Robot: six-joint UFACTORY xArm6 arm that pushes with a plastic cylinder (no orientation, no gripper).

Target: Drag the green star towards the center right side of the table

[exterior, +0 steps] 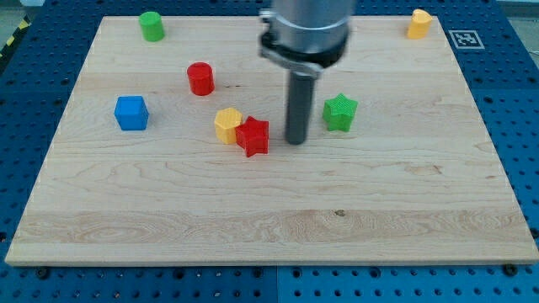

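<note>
The green star (340,112) sits on the wooden board (269,210), a little right of the board's middle and toward the view's top. My tip (296,140) rests on the board just left of the green star, with a small gap between them. The tip stands between the green star and the red star (253,135), which lies to its left.
A yellow block (227,124) touches the red star on its left. A red cylinder (200,78), a blue cube (131,113) and a green cylinder (152,26) lie at the view's left. A yellow block (418,23) sits at the top right corner.
</note>
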